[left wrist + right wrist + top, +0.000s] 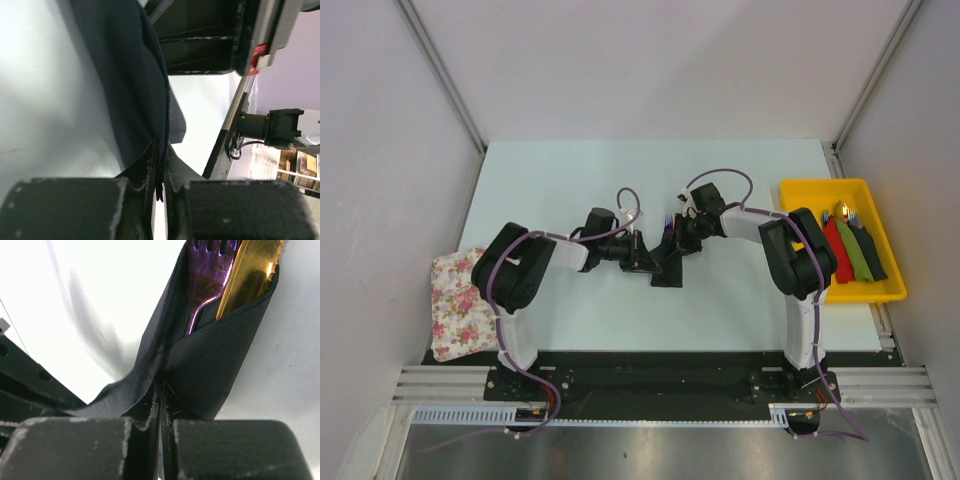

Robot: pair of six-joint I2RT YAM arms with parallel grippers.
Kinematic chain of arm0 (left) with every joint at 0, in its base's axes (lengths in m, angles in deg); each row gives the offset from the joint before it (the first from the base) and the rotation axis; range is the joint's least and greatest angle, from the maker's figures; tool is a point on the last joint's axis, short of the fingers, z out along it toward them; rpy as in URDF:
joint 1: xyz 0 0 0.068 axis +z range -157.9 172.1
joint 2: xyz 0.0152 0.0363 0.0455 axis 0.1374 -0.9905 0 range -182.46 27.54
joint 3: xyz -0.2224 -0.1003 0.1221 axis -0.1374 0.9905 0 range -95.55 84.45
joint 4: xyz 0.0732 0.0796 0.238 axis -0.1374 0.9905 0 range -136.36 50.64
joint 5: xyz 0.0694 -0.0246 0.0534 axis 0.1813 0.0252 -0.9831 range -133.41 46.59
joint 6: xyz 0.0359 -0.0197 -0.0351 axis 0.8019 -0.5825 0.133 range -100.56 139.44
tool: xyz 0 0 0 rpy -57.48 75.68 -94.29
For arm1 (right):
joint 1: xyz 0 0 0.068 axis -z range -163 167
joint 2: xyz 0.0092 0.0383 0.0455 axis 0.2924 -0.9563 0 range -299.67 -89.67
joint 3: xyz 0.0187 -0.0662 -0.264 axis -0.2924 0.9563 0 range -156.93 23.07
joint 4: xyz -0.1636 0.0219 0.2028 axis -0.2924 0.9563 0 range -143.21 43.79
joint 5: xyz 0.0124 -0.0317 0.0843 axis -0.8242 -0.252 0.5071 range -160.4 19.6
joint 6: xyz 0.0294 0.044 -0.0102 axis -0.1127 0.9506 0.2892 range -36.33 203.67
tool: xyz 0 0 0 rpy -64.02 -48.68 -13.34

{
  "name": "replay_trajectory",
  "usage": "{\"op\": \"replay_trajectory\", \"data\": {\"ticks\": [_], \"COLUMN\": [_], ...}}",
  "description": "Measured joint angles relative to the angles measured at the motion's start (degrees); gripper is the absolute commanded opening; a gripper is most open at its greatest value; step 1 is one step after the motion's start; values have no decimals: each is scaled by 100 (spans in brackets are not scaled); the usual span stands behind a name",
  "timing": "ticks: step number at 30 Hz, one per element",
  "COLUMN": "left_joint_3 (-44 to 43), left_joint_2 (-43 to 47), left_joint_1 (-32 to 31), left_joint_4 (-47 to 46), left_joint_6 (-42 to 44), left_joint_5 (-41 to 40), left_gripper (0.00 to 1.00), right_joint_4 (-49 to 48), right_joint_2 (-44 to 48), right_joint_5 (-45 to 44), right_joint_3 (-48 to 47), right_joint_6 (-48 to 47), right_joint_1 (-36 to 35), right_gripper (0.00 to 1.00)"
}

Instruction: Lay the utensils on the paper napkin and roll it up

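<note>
The black paper napkin (668, 268) lies mid-table, folded around the utensils. In the right wrist view the napkin (220, 355) wraps a silvery fork (207, 275) with a purple sheen and an orange-gold knife (250, 275); their heads stick out of the top. The fork tines (668, 220) also show from above. My right gripper (161, 390) is shut on a fold of the napkin; from above it (683, 238) sits at the roll's upper end. My left gripper (161, 155) is shut on the napkin's edge (135, 90); from above it (650, 255) is on the roll's left side.
A yellow tray (798, 190) at the right holds red (837, 250) and green (857, 252) rolled napkins with gold cutlery. A floral cloth (455, 300) lies at the table's left front edge. The right arm's dark body (210, 40) is close ahead of the left wrist.
</note>
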Motion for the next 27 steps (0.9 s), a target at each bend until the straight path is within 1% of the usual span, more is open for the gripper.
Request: {"op": "replay_trajectory", "data": {"ticks": [7,10,13,19,20,23,27], "left_joint_3": [-37,-136,-234,-407,-424,-466,-507], "left_joint_2": [-37,-177,-365,-535,-542,-549,-553], "left_joint_1": [-179,-225,-262,-256,-256,-256,-256], "left_joint_4": [-278,-223,-52,267,297,378,461], "left_joint_6": [-367,-396,-389,-389,-389,-385,-343], "left_joint_5": [-109,-164,-293,-369,-363,-358,-356], "left_gripper": [10,10,8,2,2,1,0], "right_joint_4": [-7,-7,-9,-17,-15,-15,-46], "right_joint_2": [-2,-4,-4,2,9,33,133], "right_joint_5": [4,7,22,70,83,131,439], "right_joint_3": [4,4,4,4,4,15,140], "right_joint_6": [24,42,46,39,35,15,28], "right_joint_1": [2,4,7,20,22,72,262], "right_gripper": [0,0,0,6,9,11,10]}}
